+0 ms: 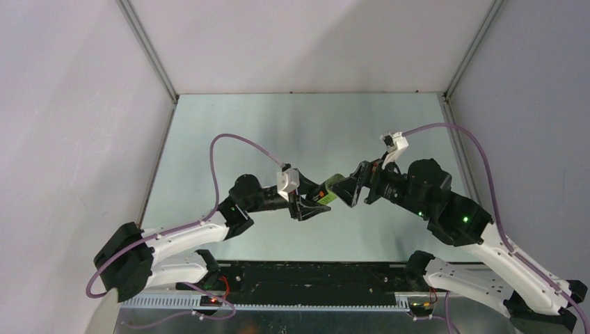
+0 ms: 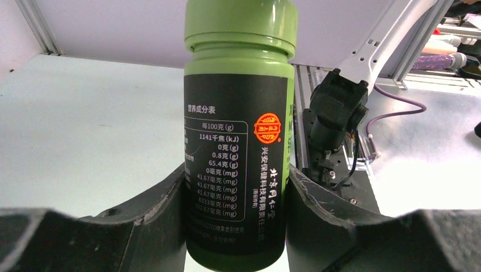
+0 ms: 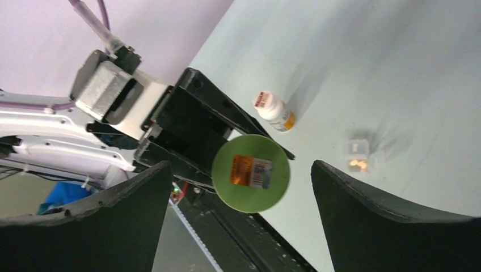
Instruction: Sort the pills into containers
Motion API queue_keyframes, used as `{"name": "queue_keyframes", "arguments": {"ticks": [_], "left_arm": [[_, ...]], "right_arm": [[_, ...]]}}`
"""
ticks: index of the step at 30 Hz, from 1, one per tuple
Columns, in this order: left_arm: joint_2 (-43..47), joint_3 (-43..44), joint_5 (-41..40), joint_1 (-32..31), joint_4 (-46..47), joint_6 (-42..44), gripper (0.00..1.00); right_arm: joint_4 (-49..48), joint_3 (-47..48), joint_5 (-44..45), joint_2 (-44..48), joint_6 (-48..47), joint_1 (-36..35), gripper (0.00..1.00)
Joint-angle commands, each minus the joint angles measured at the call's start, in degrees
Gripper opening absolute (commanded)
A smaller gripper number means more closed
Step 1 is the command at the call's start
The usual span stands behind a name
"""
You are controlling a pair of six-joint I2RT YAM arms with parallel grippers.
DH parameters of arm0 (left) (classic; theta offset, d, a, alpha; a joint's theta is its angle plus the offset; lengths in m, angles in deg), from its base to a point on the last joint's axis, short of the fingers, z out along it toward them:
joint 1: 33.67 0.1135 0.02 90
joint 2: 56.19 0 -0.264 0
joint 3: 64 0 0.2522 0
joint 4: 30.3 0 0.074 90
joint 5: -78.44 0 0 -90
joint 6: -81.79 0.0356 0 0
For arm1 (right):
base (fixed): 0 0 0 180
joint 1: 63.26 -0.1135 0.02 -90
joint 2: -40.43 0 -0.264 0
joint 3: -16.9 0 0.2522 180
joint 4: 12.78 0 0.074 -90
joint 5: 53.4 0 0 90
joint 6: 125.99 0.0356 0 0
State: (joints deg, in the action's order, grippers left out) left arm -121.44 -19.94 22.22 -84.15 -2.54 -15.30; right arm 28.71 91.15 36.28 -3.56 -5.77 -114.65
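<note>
Nearest the left wrist camera, the green bottle is clamped low on its body by the left gripper, one dark finger pressed to each side of the black label. The bottle is held off the table, between the two arms. Its long axis runs across the left gripper's reach, cap pointing towards the right arm.

The bottle is judged to be stiff plastic, fairly light, with a glossy label that could let it twist in the grip, so the stepped cap is best taken across its rim.

From the right wrist the cap is seen end-on, a sticker at its centre, and the right gripper is spread wide around it without touching.

Farther off, a small white bottle stands upright on the table, and well apart from it sits the translucent pill box — a few orange pills already in one compartment.
</note>
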Motion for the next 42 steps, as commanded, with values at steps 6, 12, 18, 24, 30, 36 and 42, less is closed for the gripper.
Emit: {"name": "queue_keyframes", "arguments": {"ticks": [6,12,18,24,30,36,42], "left_arm": [[1.5,0.0,3.2,0.5,4.1,-0.9,0.00],[2.1,0.0,5.6,0.4,4.1,-1.1,0.00],[3.8,-0.5,6.9,0.5,3.5,-1.3,0.00],[5.9,-1.0,6.3,0.6,3.1,-1.2,0.00],[5.8,-1.0,6.1,0.6,3.5,-1.5,0.00],[5.1,-0.8,5.8,0.5,3.6,-1.9,0.00],[4.5,-0.1,6.0,0.6,3.0,-2.3,0.00]], "right_arm": [[2.3,0.2,0.3,0.6,-6.1,1.1,0.93],[0.3,0.3,2.7,-2.4,-4.2,2.2,0.91],[-1.8,0.4,2.4,-4.6,-2.1,4.1,0.90],[-2.3,0.4,2.8,-6.2,-0.1,5.7,0.89],[-1.1,0.4,4.0,-6.6,3.0,7.9,0.90],[-3.3,0.4,-1.5,-2.8,2.4,9.7,0.96],[-1.3,0.4,-17.7,0.2,-9.5,11.0,0.94]]}}
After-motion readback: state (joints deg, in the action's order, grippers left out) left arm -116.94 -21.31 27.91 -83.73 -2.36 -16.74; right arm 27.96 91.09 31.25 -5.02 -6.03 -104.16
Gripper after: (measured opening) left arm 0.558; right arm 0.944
